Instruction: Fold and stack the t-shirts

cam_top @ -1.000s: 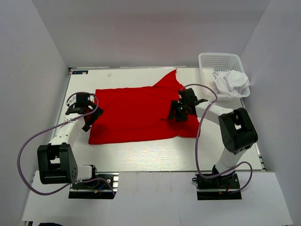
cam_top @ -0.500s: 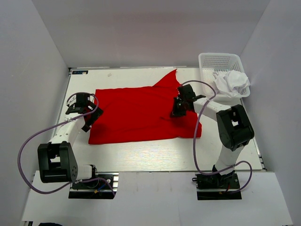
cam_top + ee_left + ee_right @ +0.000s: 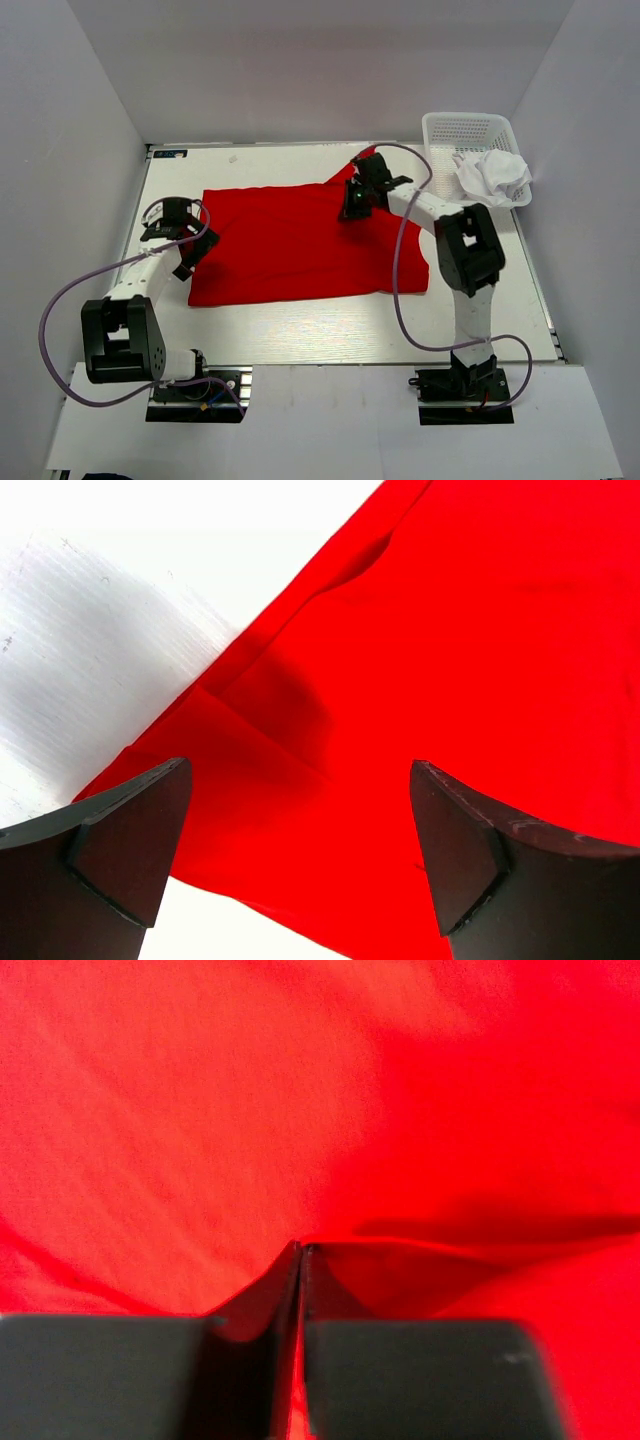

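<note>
The right gripper point(image 3: 301, 1260) has swung up and leftward since a second ago. It's now near the far edge of the red t-shirt point(image 3: 290, 245), jaws squeezed together on a small ridge of red cloth. The left gripper point(image 3: 298, 790) hasn't budged, its jaws spread wide over the shirt's left edge, gripping nothing. The red shirt lies spread across the counter point(image 3: 300, 335), and the white t-shirt point(image 3: 493, 172) sits crumpled in the basket point(image 3: 465, 128) at the far right corner.
</note>
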Robot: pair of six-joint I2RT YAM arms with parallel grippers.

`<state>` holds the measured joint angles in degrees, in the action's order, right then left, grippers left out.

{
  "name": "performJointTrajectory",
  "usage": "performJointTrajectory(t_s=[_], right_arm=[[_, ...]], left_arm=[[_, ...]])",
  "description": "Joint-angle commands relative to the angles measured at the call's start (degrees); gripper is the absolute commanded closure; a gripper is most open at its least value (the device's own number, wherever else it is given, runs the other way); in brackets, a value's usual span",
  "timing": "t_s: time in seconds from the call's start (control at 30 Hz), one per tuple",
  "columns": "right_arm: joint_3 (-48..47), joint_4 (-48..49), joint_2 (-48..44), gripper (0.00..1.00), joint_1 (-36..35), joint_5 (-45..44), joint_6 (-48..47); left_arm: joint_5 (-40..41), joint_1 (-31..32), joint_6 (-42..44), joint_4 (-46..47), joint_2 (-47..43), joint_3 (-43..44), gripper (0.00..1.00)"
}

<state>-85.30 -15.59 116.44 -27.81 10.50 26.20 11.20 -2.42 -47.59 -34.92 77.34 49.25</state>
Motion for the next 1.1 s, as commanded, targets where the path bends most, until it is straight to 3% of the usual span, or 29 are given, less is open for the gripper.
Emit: performJointTrajectory(t_s=[0.0, 0.03, 0.13, 0.17, 0.23, 0.27, 0.43, 0.6, 0.9, 1.07], right_arm=[[-10.0, -3.6, 5.0, 0.88, -1.3, -2.1, -1.9], [-11.9, -6.7, 6.7, 0.61, -1.5, -3.4, -2.4], [-17.2, -7.8, 7.3, 0.35, -2.4, -5.1, -4.3], [-17.1, -7.4, 6.9, 0.32, -2.6, -6.2, -4.7], [-14.5, -5.7, 3.6, 0.12, -2.3, -7.6, -5.5], [-13.2, -4.9, 2.7, 0.10, -1.9, -8.7, -5.4], [-9.2, -4.0, -2.2, 0.10, -0.8, -17.0, -4.8], [-14.9, -7.1, 0.4, 0.10, 2.1, -22.0, -2.1], [-32.2, -4.9, 14.7, 0.10, 7.7, -25.0, -4.5], [-39.8, 5.3, 21.5, 0.10, 9.6, -23.3, -6.8]], left_arm=[[0.7, -0.2, 0.1, -0.2, 0.1, 1.9, 0.00], [0.7, -0.2, 0.1, -0.8, 0.1, 1.9, 0.00], [1.2, -0.2, 0.1, -0.9, 0.6, 2.4, 0.00], [1.2, -0.2, 0.1, -0.9, 0.6, 2.4, 0.00], [1.2, -0.2, 0.1, -0.9, 0.6, 2.9, 0.00], [1.2, -0.2, 0.1, -0.2, 0.6, 3.6, 0.00], [0.0, -0.2, 2.1, 2.6, 3.2, 9.3, 0.00], [1.0, -0.2, 7.2, 0.7, 16.3, 22.7, 0.00], [7.1, -0.7, 11.6, -3.4, 38.7, 46.2, 0.00], [9.0, -0.7, 10.8, -8.1, 50.0, 59.3, 0.03]])
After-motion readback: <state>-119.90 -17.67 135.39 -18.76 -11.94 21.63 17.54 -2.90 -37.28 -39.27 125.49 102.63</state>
